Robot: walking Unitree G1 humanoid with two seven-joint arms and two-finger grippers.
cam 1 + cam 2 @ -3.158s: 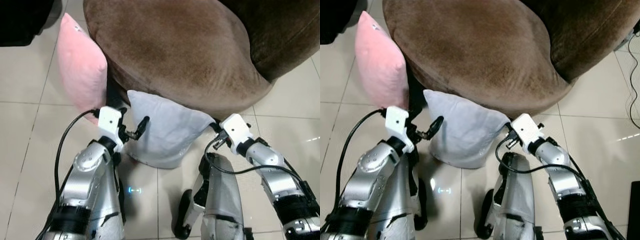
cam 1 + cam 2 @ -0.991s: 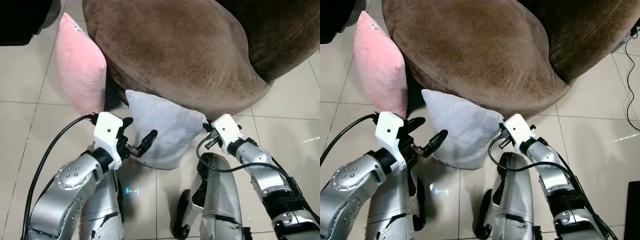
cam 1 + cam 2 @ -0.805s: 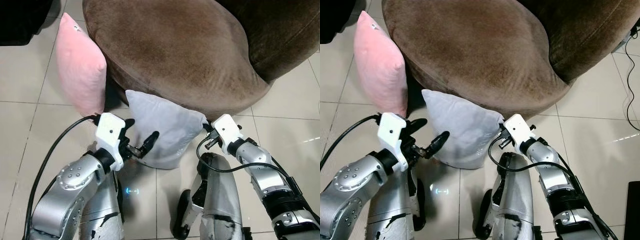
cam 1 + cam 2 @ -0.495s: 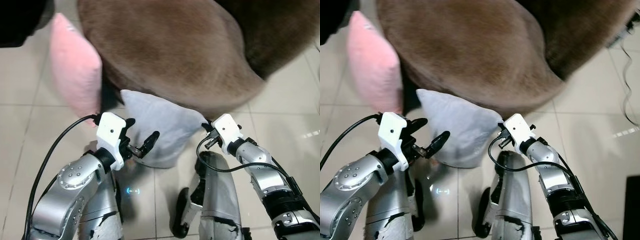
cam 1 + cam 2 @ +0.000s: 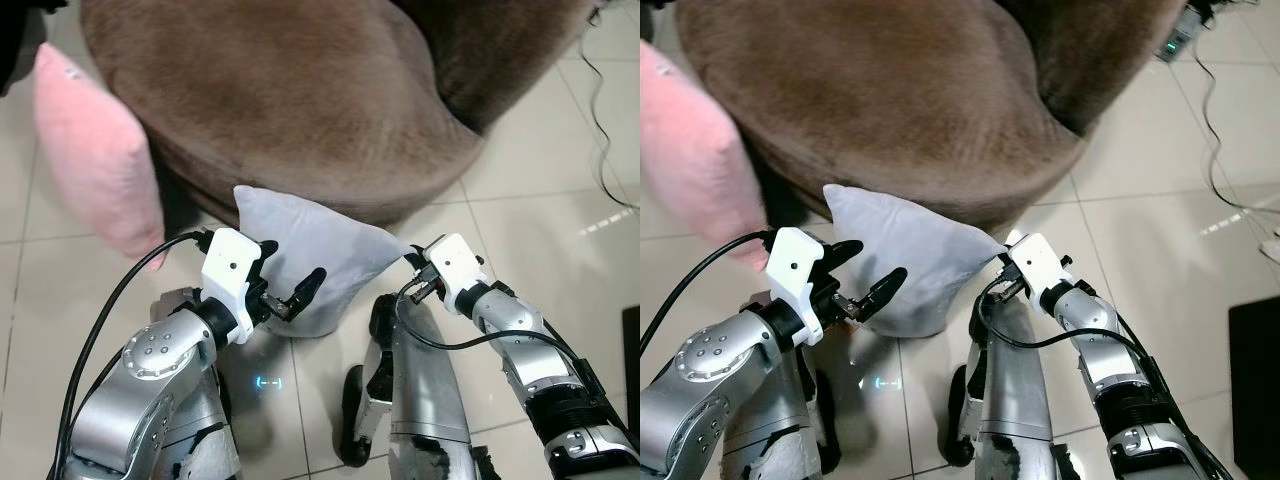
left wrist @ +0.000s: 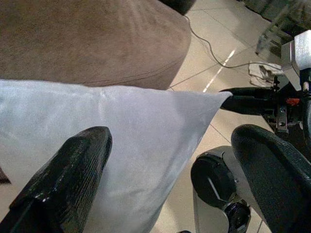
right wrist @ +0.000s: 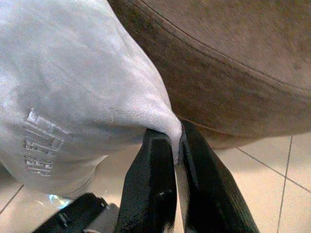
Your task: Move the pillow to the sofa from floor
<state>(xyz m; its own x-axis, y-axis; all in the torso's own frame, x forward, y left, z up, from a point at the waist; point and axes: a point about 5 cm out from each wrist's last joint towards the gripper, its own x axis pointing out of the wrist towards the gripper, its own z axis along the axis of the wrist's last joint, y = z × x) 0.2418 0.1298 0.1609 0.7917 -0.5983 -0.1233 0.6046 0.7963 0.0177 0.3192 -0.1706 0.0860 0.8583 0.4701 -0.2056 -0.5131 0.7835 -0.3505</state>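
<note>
While the right gripper [image 7: 174,145] pinches the grey pillow [image 5: 300,245] corner at 3 o'clock, the spread left gripper [image 5: 290,285] should clamp its 9 o'clock edge before lifting.

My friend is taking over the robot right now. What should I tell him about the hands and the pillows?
Right gripper: shut on a corner of the grey pillow.
Left gripper: open, fingers in front of the pillow's other edge, not clamped.
Grey pillow: upright on the tiled floor, leaning against the brown sofa.
Pink pillow: also propped against the sofa, on the robot's left, untouched.
Done: one corner gripped.
Left: probably close the left gripper, lift the grey pillow, set it on the sofa seat.
</note>
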